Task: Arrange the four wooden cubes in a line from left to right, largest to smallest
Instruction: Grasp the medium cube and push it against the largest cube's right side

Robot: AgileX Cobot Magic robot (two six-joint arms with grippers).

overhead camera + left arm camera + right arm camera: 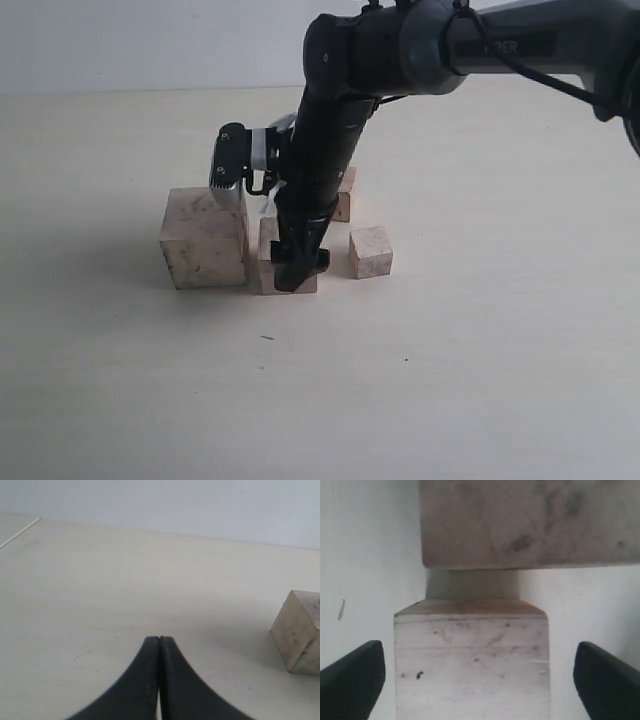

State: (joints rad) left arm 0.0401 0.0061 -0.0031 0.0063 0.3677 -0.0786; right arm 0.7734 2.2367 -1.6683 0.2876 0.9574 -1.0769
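Right gripper (pixel 480 680) astride a smaller cube (pixel 470 650), fingers (pixel 355 675) spread wide and clear of its sides, largest cube (pixel 530 520) just beyond.

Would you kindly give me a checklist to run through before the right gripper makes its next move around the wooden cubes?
1. The right gripper is open, fingers clear on both sides of the second cube: ok.
2. The second cube sits right of the largest cube, faces parallel, a slight gap between them: ok.
3. The left gripper is shut, empty, away from the row: ok.
4. All four in one line: not ok; the rear cube sits behind the row.
5. Whether the rear cube or the front cube is larger: cannot tell.
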